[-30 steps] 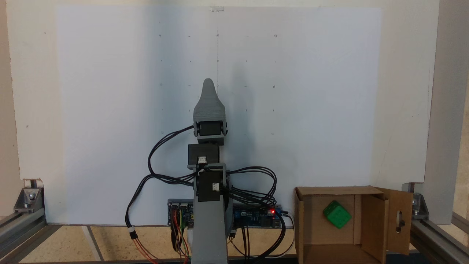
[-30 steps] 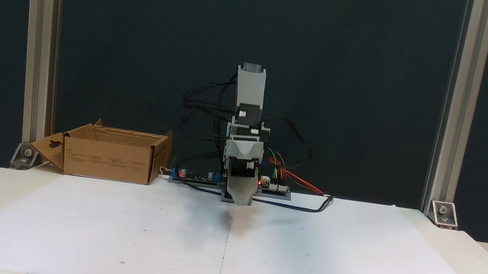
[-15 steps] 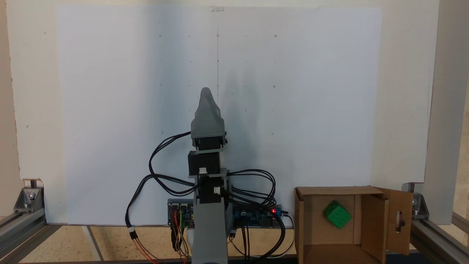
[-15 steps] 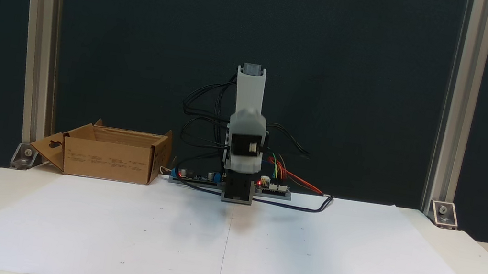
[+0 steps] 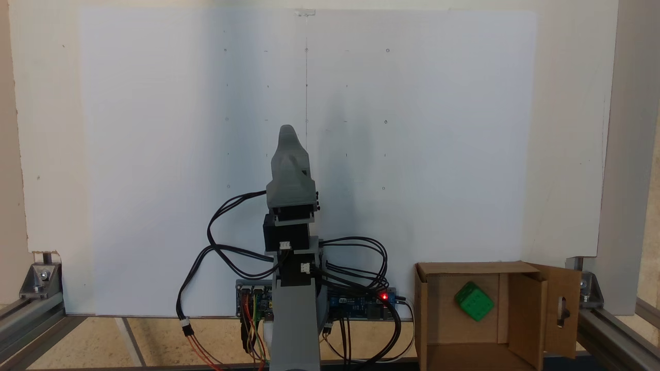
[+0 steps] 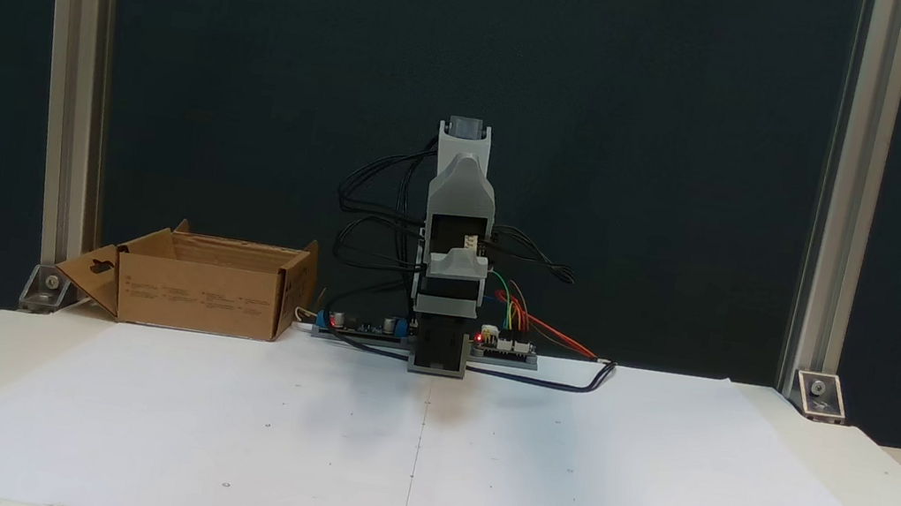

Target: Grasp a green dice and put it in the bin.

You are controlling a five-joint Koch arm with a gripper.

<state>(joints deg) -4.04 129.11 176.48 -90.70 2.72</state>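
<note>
- The green dice (image 5: 474, 301) lies on the floor of the bin (image 5: 528, 309), lower right of the frame in a fixed view, tilted on the cardboard and clear of the walls.
- The same bin (image 6: 205, 283) sits at left of centre in the other fixed view, on the desk (image 6: 646, 497); its walls hide the inside there.
- The arm is folded up at lower centre, well apart from the bin, with the pincer (image 5: 287, 135) pointing over the white paper (image 5: 154, 154).
- The pincer (image 6: 467, 171) shows as two grey jaws in the front fixed view, one above the other with a gap, so it is part open; nothing green at it.
- Judging by this, the drop is done.
- Risks from here look small: the loose black cables (image 5: 221, 242) loop near the joints and could snag if the arm swings.
- A sweep toward the bin could clip the slotted flap (image 5: 563, 309) and shove the light box.
</note>
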